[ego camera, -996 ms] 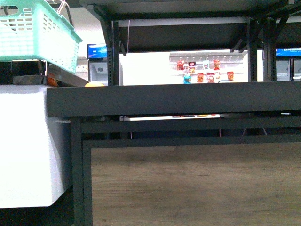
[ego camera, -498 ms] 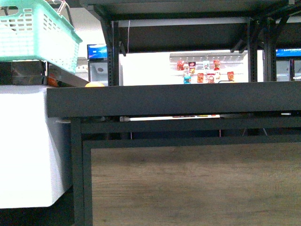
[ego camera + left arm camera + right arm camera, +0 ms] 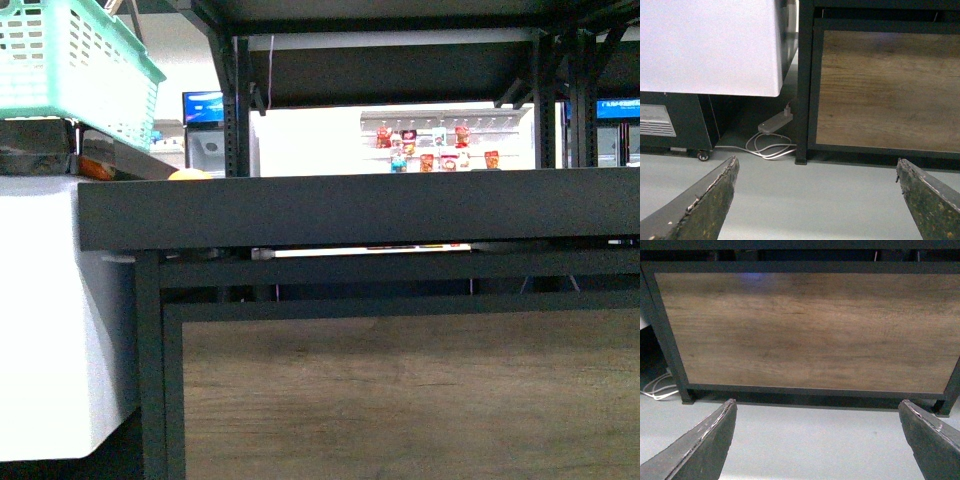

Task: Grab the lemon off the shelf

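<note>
Black metal shelf [image 3: 350,210] is sliding leftward and growing in your front view, and the teal basket [image 3: 70,60] is drifting with it, so you are closing in. Your left gripper [image 3: 816,161] and right gripper [image 3: 817,402] are hanging low, spread wide, holding nothing. The lemon [image 3: 190,174], if that yellow sliver is it, is peeking over the tray edge.

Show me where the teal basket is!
In the front view the teal basket is at the upper left, above the white cabinet and left of an upright post of the black shelf.
</note>
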`<action>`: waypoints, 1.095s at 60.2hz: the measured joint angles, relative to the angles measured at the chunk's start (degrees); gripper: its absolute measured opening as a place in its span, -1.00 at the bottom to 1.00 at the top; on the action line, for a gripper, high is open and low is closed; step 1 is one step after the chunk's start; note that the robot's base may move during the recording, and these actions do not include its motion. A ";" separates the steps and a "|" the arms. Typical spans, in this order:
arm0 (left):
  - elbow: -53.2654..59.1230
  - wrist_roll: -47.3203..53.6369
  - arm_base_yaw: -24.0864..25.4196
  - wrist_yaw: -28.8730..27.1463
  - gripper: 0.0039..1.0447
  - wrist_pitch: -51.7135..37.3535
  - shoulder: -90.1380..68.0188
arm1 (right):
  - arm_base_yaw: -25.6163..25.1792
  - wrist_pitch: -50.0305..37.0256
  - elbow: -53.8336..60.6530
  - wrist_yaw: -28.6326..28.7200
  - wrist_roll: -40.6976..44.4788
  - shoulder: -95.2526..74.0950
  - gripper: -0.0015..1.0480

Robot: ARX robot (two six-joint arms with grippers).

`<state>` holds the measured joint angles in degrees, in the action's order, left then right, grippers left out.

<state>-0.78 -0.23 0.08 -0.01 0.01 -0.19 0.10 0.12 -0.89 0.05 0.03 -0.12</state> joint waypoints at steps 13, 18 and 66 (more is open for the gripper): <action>0.00 0.00 0.00 0.02 0.85 0.00 0.00 | 0.00 0.00 0.02 0.00 0.00 0.00 0.86; 0.00 0.00 0.00 0.00 0.85 0.00 0.00 | 0.00 0.00 0.02 -0.02 0.00 0.00 0.86; 0.00 0.00 0.00 0.04 0.85 0.00 0.00 | 0.00 0.00 0.02 0.00 0.00 0.00 0.86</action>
<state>-0.78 -0.23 0.08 0.03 0.01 -0.19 0.10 0.12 -0.86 0.05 0.03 -0.12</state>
